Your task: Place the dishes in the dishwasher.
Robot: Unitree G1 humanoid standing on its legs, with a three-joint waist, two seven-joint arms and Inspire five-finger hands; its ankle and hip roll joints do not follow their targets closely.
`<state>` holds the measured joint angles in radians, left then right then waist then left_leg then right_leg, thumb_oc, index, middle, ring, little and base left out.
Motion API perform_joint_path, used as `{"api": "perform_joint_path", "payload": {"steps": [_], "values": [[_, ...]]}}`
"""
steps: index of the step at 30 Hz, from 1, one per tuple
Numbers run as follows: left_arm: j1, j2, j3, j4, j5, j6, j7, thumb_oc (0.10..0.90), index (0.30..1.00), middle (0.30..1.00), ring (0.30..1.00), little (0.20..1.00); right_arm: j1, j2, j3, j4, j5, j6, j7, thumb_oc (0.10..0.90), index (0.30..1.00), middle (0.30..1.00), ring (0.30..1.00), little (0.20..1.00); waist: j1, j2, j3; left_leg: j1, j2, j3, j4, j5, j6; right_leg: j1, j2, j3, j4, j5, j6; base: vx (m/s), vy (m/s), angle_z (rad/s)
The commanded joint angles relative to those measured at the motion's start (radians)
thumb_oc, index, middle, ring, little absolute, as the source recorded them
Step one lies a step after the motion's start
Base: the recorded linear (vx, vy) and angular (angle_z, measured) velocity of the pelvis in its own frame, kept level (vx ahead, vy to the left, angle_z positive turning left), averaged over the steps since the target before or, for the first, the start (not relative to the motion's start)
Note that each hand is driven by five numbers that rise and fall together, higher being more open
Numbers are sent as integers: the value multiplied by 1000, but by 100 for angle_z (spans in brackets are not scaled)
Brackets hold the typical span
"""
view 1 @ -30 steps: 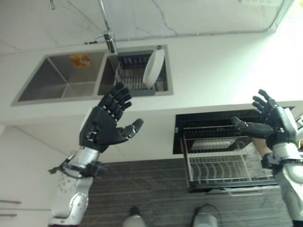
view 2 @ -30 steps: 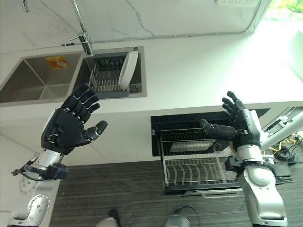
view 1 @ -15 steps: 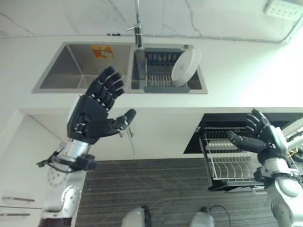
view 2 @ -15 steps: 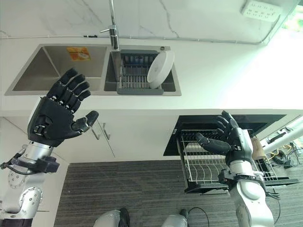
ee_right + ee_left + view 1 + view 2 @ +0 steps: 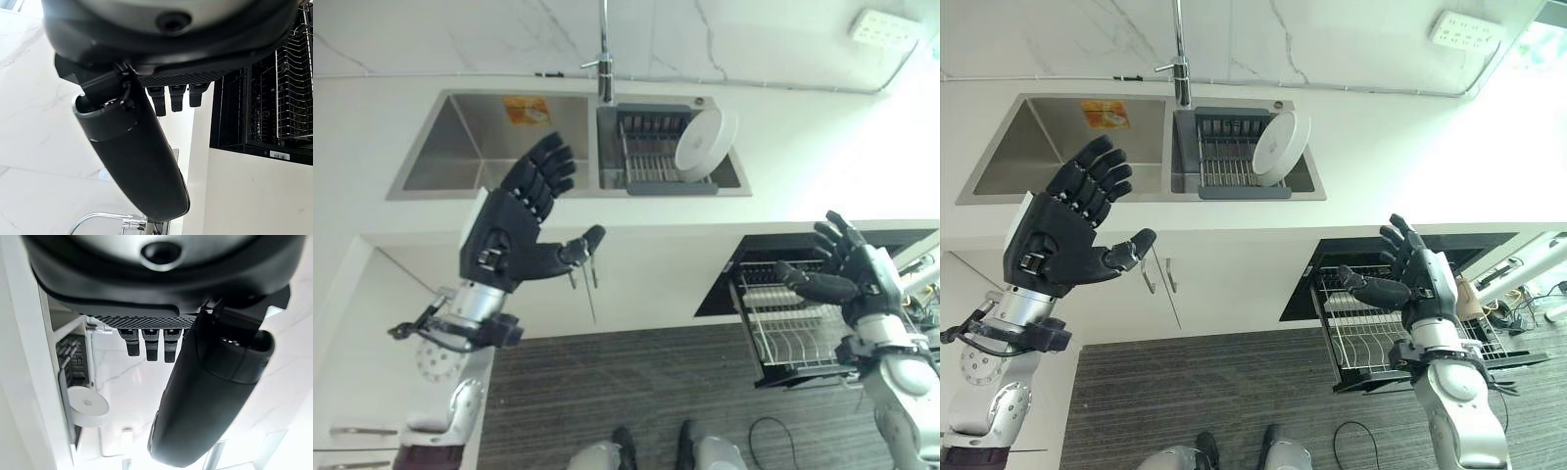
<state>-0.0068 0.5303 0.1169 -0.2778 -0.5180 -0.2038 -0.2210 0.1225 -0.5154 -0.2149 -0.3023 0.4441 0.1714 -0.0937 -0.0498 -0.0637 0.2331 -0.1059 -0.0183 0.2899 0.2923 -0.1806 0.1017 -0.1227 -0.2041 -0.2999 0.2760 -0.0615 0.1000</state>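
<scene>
A white plate [image 5: 702, 142] stands on edge in a dark drying rack [image 5: 651, 162] inside the right basin of the steel sink [image 5: 450, 162]. The plate also shows in the left wrist view [image 5: 88, 406]. My left hand [image 5: 514, 230] is raised, open and empty, in front of the counter edge below the left basin. My right hand [image 5: 847, 274] hovers open and empty over the pulled-out dishwasher rack [image 5: 798, 338], a wire basket under the counter at the right.
A tall faucet [image 5: 604, 49] rises behind the sink. White countertop [image 5: 803, 166] stretches right of the sink, with a wall socket [image 5: 879, 26] above it. Cabinet doors with slim handles [image 5: 590, 284] sit below the counter. Grey wood floor [image 5: 626, 382] lies in front.
The whole view has shifted slightly as the camera moved. Both hands stay raised and open; the right hand sits about as high as before against the dishwasher opening.
</scene>
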Motion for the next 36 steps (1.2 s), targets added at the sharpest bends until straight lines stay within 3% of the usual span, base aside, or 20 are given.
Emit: {"api": "perform_joint_path", "payload": {"steps": [1, 8, 14, 15, 18, 19, 22, 25, 26, 27, 32, 33, 34, 36], "values": [[-64, -4, 3, -128, 23, -98, 47, 800, 900, 900, 900, 900, -101, -42, -43, -39, 2, -120, -29, 800, 900, 900, 900, 900, -3, 15, -71, 47, 78, -58, 8, -54, -123, 5, 14, 6, 24, -23, 55, 79, -150, 6], [-61, -6, -8, -120, 40, -103, 89, 800, 900, 900, 900, 900, -152, -42, -1, -28, -12, -111, -52, 800, 900, 900, 900, 900, 4, 29, -88, 60, 90, -47, 8, -59, -124, 18, 43, 30, 24, -57, 32, 84, -156, -6], [-32, -20, 1, -119, -12, -127, 40, 800, 900, 900, 900, 900, -137, -36, -8, -40, 19, -106, -26, 800, 900, 900, 900, 900, -4, 41, -91, 82, 93, -42, 8, -53, -134, 18, 80, 62, 24, -77, 10, 109, -172, -8], [-28, -32, -1, -126, -59, -144, 24, 800, 900, 900, 900, 900, -135, -51, -19, -28, 7, -109, -17, 800, 900, 900, 900, 900, -10, 37, -83, 113, 107, 15, 8, 33, -166, 18, 74, 68, 24, -81, -6, 117, -220, -17], [-35, -52, -16, -132, -74, -159, 40, 800, 900, 900, 900, 900, -145, -66, -22, -23, -1, -105, -11, 800, 900, 900, 900, 900, -7, 13, -59, 117, 109, 65, 36, 167, -213, 26, 42, 74, 24, -79, -23, 79, -159, -14], [-35, -60, -18, -134, -78, -164, 50, 800, 900, 900, 900, 900, -148, -70, -27, -28, 5, -101, -10, 800, 900, 900, 900, 900, -10, 13, -45, 85, 142, 72, 49, 195, -225, 32, 38, 72, 24, -76, -23, 59, -10, -13], [-27, -65, -18, -131, -78, -176, 53, 800, 900, 900, 900, 900, -167, -64, -22, -21, 3, -106, -3, 800, 900, 900, 900, 900, -14, 37, -32, 41, 203, 95, 8, 143, -208, 44, 45, 69, 24, -82, -8, 49, 124, 7], [-2, -61, -4, -131, -78, -190, 62, 800, 900, 900, 900, 900, -156, -64, -17, -33, -11, -133, 13, 800, 900, 900, 900, 900, -6, 73, -30, -57, 263, 33, 8, 121, -226, 60, 79, 96, 24, -101, 3, 158, 220, 4], [12, -60, 3, -129, -81, -198, 78, 800, 900, 900, 900, 900, -140, -73, -24, -42, -7, -152, 23, 800, 900, 900, 900, 900, 4, 87, -37, -111, 279, -38, 8, 150, -247, 73, 101, 120, 24, -120, 3, 234, 256, -29], [14, -64, 5, -123, -74, -205, 85, 800, 900, 900, 900, 900, -136, -78, -30, -42, -4, -155, 27, 800, 900, 900, 900, 900, 7, 91, -41, -127, 286, -52, 8, 162, -255, 82, 108, 124, 24, -132, 1, 257, 304, -41], [17, -69, 7, -117, -46, -224, 85, 800, 900, 900, 900, 900, -130, -91, -50, -54, 36, -184, 43, 800, 900, 900, 900, 900, 10, 96, -61, -121, 288, -29, 8, 139, -242, 109, 90, 99, 24, -153, 7, 141, 203, -35], [15, -67, 9, -115, -46, -225, 85, 800, 900, 900, 900, 900, -127, -89, -50, -57, 38, -185, 45, 800, 900, 900, 900, 900, 10, 94, -63, -119, 282, -31, 8, 133, -238, 112, 87, 100, 24, -154, 10, 220, 238, -32], [8, -56, 16, -121, -54, -230, 83, 800, 900, 900, 900, 900, -108, -80, -50, -81, 50, -171, 69, 800, 900, 900, 900, 900, 11, 84, -70, -97, 246, -48, 8, 97, -221, 131, 71, 104, 24, -162, 24, 193, 215, -12], [2, -50, 26, -132, -53, -225, 60, 800, 900, 900, 900, 900, -97, -69, -49, -96, 41, -159, 80, 800, 900, 900, 900, 900, 17, 78, -75, -94, 233, -49, 8, 91, -208, 132, 61, 100, 24, -152, 32, 164, 201, 15]]}}
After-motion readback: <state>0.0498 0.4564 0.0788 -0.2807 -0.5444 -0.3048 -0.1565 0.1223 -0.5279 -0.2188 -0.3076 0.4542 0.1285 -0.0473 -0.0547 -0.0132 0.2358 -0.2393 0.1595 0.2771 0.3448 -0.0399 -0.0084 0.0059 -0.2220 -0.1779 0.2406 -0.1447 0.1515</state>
